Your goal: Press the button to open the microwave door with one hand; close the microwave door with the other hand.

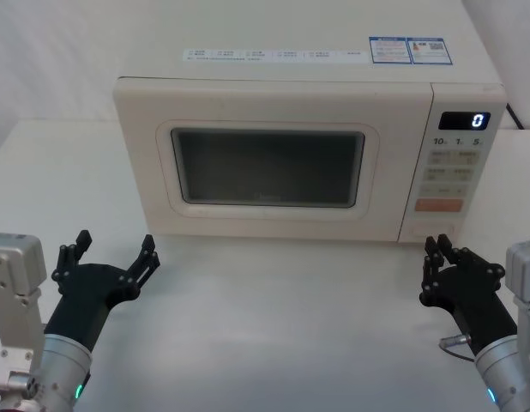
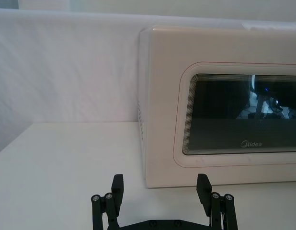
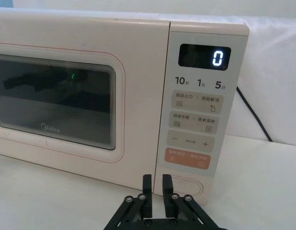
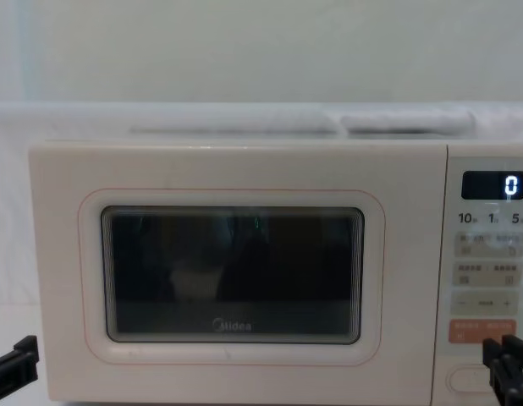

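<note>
Looking down from the head view, the microwave (image 1: 308, 154) sits with the microwave door (image 1: 269, 159) shut, so neither press nor close is done; the left gripper (image 1: 111, 255) waits before the door's left corner, fingers spread, and the right gripper (image 1: 438, 257) below the panel, fingers nearly together. From the right wrist, the button (image 3: 186, 186) lies just beyond the fingertips, under the orange key (image 3: 187, 157). From the chest, nothing blocks the door; from the right wrist, a black cable (image 3: 253, 115) trails behind the microwave.
</note>
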`<state>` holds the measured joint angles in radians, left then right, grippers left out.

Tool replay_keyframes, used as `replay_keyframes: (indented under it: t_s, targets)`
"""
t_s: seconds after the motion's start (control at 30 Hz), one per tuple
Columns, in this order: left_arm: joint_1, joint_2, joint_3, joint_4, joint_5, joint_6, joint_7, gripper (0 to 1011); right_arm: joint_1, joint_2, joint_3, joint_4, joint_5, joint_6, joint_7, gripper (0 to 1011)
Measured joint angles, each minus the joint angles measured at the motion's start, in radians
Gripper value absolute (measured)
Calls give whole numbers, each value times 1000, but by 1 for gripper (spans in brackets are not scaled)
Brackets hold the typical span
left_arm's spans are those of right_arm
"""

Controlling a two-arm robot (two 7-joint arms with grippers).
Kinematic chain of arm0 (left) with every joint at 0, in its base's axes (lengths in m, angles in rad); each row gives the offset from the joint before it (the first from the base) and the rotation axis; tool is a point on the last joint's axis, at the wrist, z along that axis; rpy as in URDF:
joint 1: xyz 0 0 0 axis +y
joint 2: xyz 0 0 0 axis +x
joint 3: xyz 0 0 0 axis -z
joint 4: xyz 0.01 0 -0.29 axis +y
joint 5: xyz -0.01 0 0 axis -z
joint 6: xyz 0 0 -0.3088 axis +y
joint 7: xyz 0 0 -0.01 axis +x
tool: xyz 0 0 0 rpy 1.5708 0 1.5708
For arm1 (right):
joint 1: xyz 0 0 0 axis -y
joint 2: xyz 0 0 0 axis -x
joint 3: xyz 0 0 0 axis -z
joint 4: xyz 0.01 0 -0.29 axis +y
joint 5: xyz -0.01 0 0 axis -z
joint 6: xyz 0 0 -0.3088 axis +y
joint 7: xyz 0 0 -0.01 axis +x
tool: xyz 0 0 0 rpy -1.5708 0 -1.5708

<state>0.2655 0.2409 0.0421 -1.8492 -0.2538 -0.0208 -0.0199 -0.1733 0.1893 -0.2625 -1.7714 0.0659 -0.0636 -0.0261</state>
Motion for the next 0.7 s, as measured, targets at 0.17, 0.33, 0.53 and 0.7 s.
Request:
replay_keyframes:
  t_s: [0.17,0.33,0.53,0.7]
  targets:
    - [0,0,0,0,0,0,0,1001,0,0,0,0,0,0,0,4]
    - [0,0,0,0,0,0,0,1001,0,0,0,0,0,0,0,0]
    - [0,0,0,0,0,0,0,1001,0,0,0,0,0,0,0,0]
    - [0,0,0,0,0,0,0,1001,-2,-5,5,0,-3,0,2,0]
